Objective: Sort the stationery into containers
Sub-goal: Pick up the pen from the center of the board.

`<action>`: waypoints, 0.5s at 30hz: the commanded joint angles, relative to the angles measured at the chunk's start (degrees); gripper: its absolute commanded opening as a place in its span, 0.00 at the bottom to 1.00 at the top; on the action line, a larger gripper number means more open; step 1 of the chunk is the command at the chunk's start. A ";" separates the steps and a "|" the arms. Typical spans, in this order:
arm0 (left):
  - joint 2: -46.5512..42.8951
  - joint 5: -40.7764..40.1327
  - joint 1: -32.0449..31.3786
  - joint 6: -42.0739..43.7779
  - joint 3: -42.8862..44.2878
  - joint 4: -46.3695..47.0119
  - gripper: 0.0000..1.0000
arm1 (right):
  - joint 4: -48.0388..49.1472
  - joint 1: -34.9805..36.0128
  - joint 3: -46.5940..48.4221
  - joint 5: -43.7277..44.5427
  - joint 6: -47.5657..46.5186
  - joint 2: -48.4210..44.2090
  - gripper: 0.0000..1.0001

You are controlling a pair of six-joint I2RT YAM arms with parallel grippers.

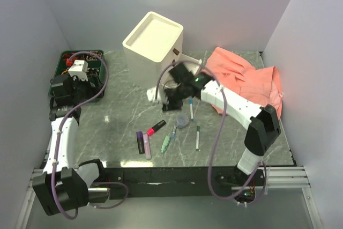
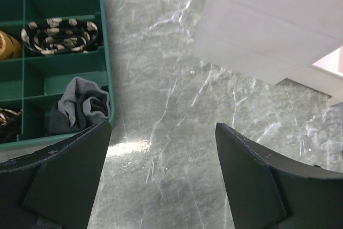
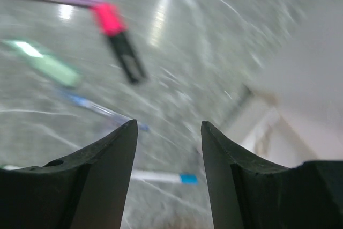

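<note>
We're partway through, by our reading: one stationery item shows inside an open drawer. The boxy cream-white plastic cabinet (image 1: 153,44) stands at the back of the grey marbled surface (image 1: 123,111). The right arm partly covers its front, but we can tell that a drawer is pulled out.

Every other piece we can count lies loose on the surface, in front of the cabinet:
- purple highlighter (image 1: 140,142) and pink highlighter (image 1: 147,148), side by side
- red-and-black marker (image 1: 156,127), just beyond them
- pale green piece (image 1: 166,143)
- thin pen w/ bluish barrel (image 1: 173,131)
- small clear round pot (image 1: 183,120)
- white pen w/ blue cap (image 1: 192,110)
- white pen w/ green cap (image 1: 197,138)

Right claw (image 3: 169,123): fingers apart, nothing btwn them, low btwn the cabinet and the pens. Its wrist view is blurred.

Left claw (image 2: 162,127): also apart and empty. It hangs over bare surface btwn the green compartment tray (image 2: 105,52) of rolled fabric items and the cabinet, well apart from the stationery.

So approx. eight items are left to lift and drop into drawers, i.e. the rest of the job as far as we can see. A salmon-pink cloth (image 1: 246,79) lies at the right and isn't part of the sort.
</note>
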 commanded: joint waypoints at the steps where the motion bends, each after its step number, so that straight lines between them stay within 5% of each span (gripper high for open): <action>1: -3.71 0.89 0.26 -2.45 -1.58 -0.29 0.86 | -8.55 8.32 -5.25 -2.08 -9.52 -1.32 0.59; 15: -8.02 -1.05 -0.44 -5.90 -2.90 -1.51 0.86 | -7.76 19.49 -9.56 4.08 -15.79 6.33 0.55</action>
